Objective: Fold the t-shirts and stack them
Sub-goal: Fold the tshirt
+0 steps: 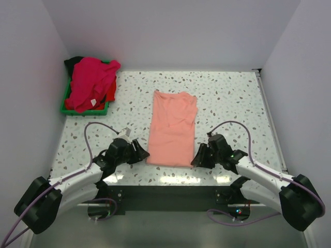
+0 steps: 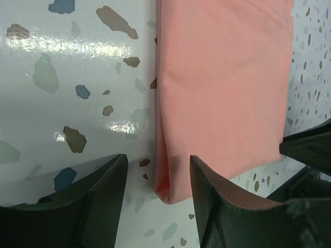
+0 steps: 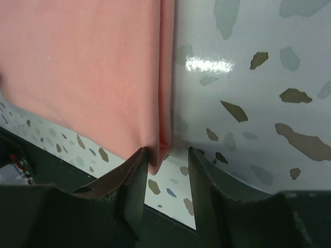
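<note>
The left gripper [image 1: 140, 153] is seen spread about the near-left corner of the salmon-pink t-shirt [image 1: 172, 129]. The right gripper [image 1: 199, 156] is spread about its near-right corner. The shirt is laid folded lengthwise on the speckled table [image 1: 232, 98]. The other t-shirts [image 1: 92, 82] are heaped in the green tray [image 1: 85, 111], far left.

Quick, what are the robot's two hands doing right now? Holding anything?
Left gripper: open, at a near corner of the salmon-pink t-shirt, holding nothing.
Right gripper: open, at its other near corner, holding nothing.
</note>
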